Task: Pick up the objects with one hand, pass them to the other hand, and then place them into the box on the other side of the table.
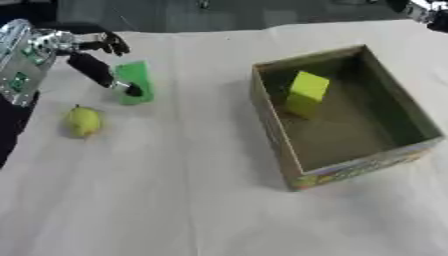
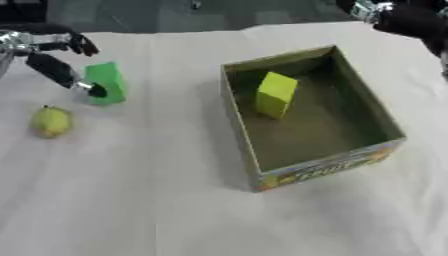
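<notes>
Left side crowded: left hand (image 1: 66, 47) at upper left, fingers near green block (image 1: 134, 82), pear (image 1: 83, 121) just below. Box (image 1: 280, 140) walls block right of centre; yellow block (image 1: 306, 93) inside. Bare cloth (image 1: 175, 200) centre and bottom.

The right hand (image 2: 398, 17) was cut off by the top right corner, beyond the box (image 2: 306, 172); its fingers could not be made out. The left hand (image 1: 92, 57) was partly cut by the left edge, and a finger hid part of the green block (image 1: 136, 80). Print on the box's front was too blurred to read.
</notes>
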